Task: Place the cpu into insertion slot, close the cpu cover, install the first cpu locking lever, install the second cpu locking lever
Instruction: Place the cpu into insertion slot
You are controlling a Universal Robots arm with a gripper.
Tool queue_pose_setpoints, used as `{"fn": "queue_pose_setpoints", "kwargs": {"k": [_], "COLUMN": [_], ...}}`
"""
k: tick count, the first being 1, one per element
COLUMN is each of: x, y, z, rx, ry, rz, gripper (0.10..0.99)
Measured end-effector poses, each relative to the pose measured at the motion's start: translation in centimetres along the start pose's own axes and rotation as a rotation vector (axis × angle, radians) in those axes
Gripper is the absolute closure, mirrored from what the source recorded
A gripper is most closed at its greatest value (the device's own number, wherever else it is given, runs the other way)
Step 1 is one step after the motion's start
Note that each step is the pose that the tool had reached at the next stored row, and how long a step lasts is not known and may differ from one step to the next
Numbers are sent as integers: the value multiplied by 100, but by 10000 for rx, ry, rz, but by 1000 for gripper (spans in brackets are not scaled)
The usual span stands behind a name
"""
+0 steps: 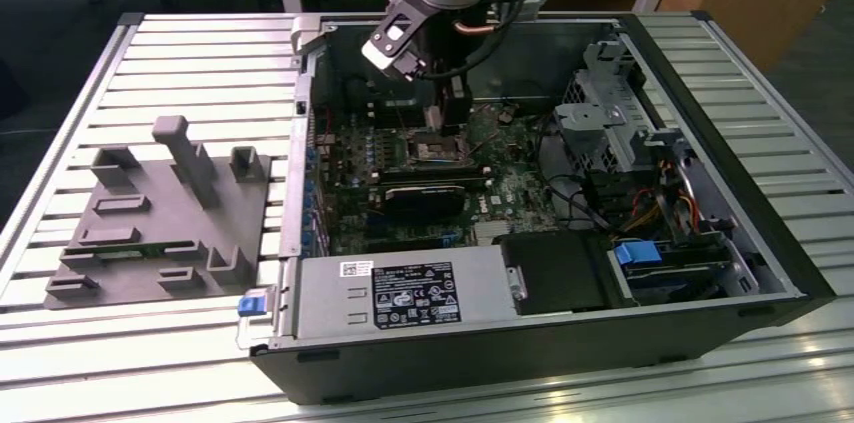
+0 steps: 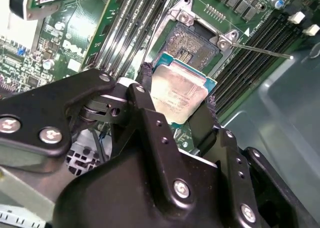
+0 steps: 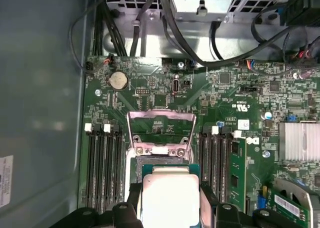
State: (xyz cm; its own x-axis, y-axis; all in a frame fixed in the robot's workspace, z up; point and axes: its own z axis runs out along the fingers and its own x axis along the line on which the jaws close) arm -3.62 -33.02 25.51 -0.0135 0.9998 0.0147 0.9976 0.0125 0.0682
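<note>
- Your pincer (image 2: pixel 177 91) is closed on the cpu (image 2: pixel 185 85). Its fingers (image 2: pixel 144 83) press two opposite edges of the chip, and the pale face of the chip looks toward the wrist.
- The open computer case (image 1: pixel 467 363) lies on the slatted table (image 1: pixel 200 43). The insertion slot (image 2: pixel 192 40) sits about in the middle of the green board (image 3: pixel 150 88) inside it, well away from the board's corners.
- This is the relation to watch: the cpu hangs over the slot, not beside it. In the second wrist view a part of the slot's dark centre shows beyond one edge of the chip, on the side with the two screws.
- From this I judge that the chip is above the slot and perhaps a little off toward the opposite side. The slant of the camera may also cause this look.
- The chip is square, so it has no long axis. Its edges run nearly parallel with the silvery rim of the slot.
- The cpu cover (image 3: pixel 161 116) stands swung up from its hinge at the screw side. It is apart from the chip and leaves the slot free.
- A thin metal lever (image 2: pixel 260 50) lies swung out beside the slot and does not touch the cover.
- You cannot tell from these views whether the chip already touches the slot.
</note>
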Motion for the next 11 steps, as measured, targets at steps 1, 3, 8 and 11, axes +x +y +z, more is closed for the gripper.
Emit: {"fn": "queue_pose_setpoints", "kwargs": {"k": [1, 3, 8, 11], "x": [0, 0, -1, -1], "y": [-2, -6, -12, -14], "z": [18, 50, 109, 139], "rx": [-1, -1, -5, -7], "ry": [0, 0, -17, -79], "rz": [-1, -1, -1, -6], "gripper": [545, 545, 545, 545]}}
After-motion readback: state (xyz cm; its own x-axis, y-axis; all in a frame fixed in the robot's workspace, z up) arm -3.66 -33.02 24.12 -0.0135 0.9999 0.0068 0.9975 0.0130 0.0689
